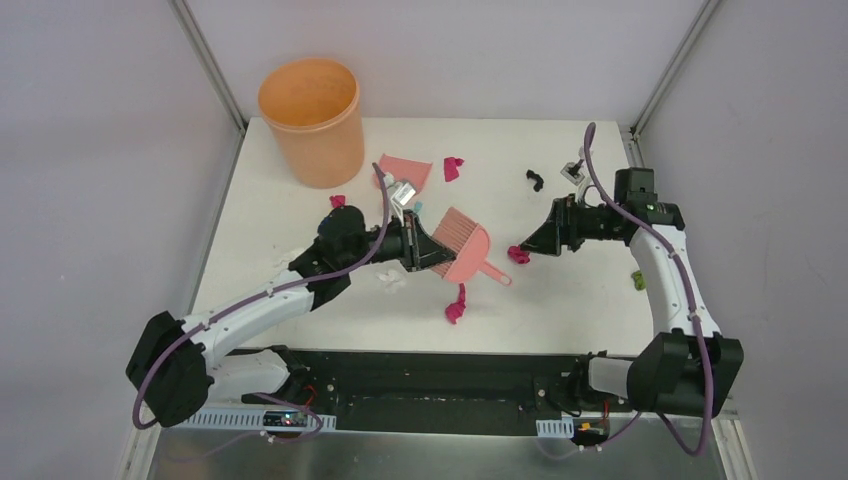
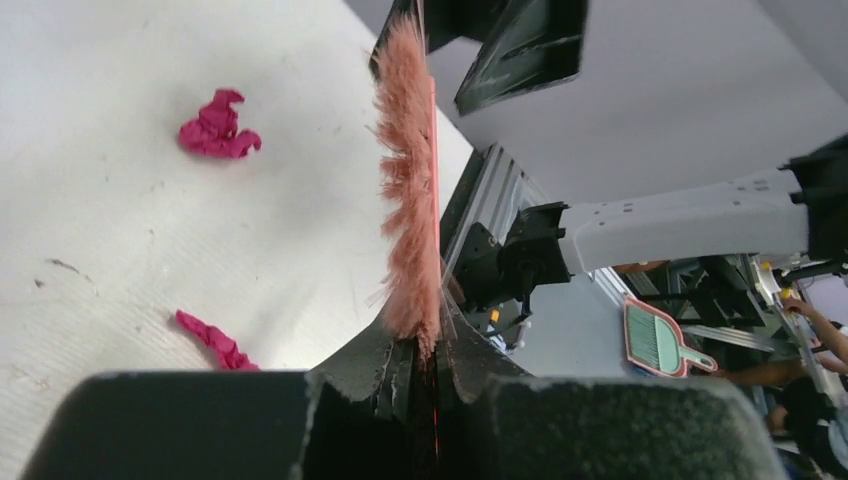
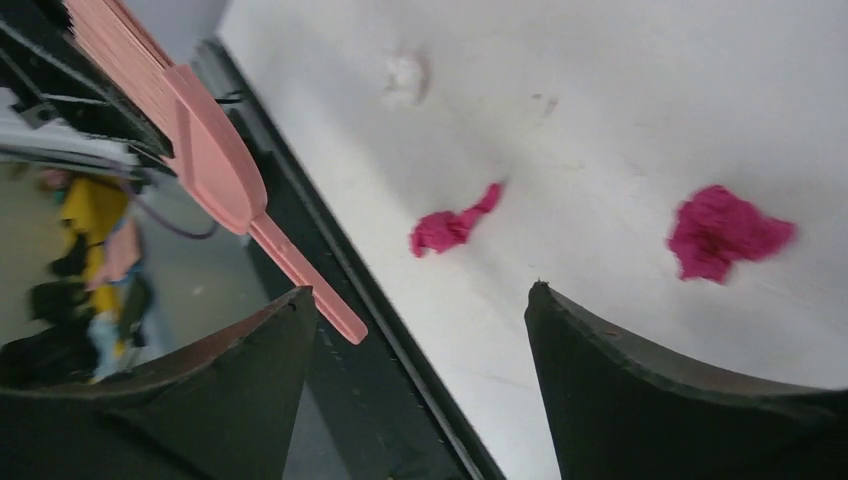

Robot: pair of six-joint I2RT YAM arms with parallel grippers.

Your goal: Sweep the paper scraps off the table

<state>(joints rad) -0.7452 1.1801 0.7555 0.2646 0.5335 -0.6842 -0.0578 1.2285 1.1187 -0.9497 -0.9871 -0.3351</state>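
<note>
Closest to the arm bases, a long magenta scrap point(image 1: 456, 305) lies on the white table point(image 1: 560, 310), not far from its black front edge. Left of it, and a little farther in, sits a small pale wad point(image 1: 392, 282).

Farther in, near the middle of the table, the left gripper point(image 1: 432, 247) is clamped on the bristle end of a salmon-pink brush point(image 1: 465, 240). The left wrist view shows the bristles point(image 2: 408, 200) pinched edge-on between the two fingers. The brush handle points toward the near right. The brush is held up off the table.

Right of the brush, the right gripper point(image 1: 528, 243) faces left with its jaws spread wide and nothing between them. A magenta wad point(image 1: 518, 255) lies on the table just beside its fingertips, between them and the brush handle. A small green bit point(image 1: 637, 280) rests near the right edge.

Farther back, a black scrap point(image 1: 535, 180) lies right of centre and another magenta scrap point(image 1: 453, 168) lies near the middle. Just left of that one is a pink dustpan point(image 1: 408, 170). One more magenta piece point(image 1: 338, 201) sits near the foot of the orange bucket point(image 1: 312, 120), which stands at the far left corner.
</note>
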